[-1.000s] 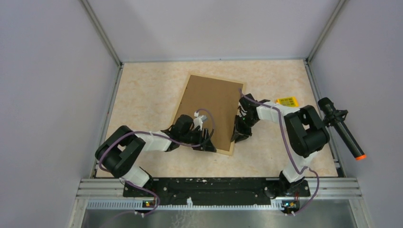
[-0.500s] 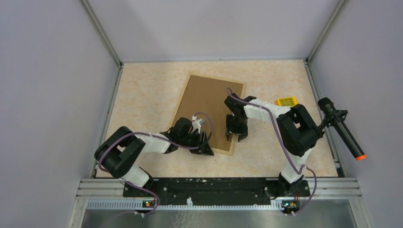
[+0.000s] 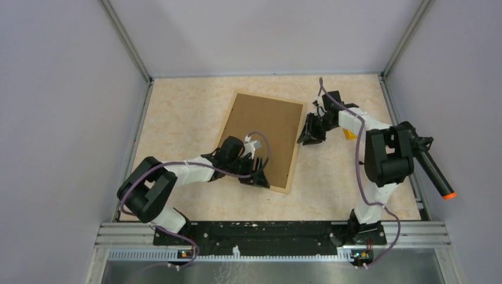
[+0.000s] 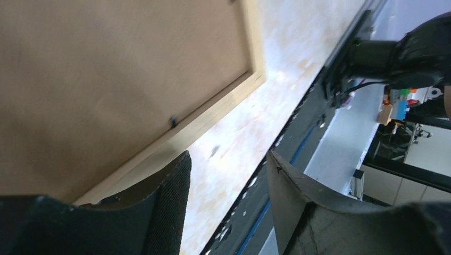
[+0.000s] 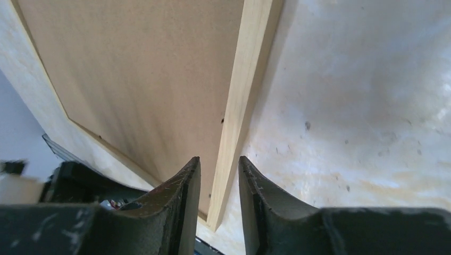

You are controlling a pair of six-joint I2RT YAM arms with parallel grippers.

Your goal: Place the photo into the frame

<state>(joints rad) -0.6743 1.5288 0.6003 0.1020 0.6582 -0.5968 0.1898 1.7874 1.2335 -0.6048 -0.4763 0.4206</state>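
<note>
The frame (image 3: 263, 130) lies back up on the table and shows its brown board inside a light wood rim. It also shows in the left wrist view (image 4: 106, 79) and the right wrist view (image 5: 133, 69). The photo is not in view. My left gripper (image 3: 258, 177) is open at the frame's near right corner; in the left wrist view (image 4: 226, 159) its jaws hold nothing. My right gripper (image 3: 308, 137) hangs by the far part of the frame's right rim. In the right wrist view (image 5: 219, 159) its jaws stand a narrow gap apart above that rim and hold nothing.
A small yellow object (image 3: 350, 134) lies right of the frame, mostly hidden by my right arm. A black rod with an orange tip (image 3: 427, 163) sticks out at the right wall. Grey walls enclose the table on three sides.
My right gripper has moved from the near part of the frame's right rim to the far part of that rim. My left gripper stays at the near right corner.
</note>
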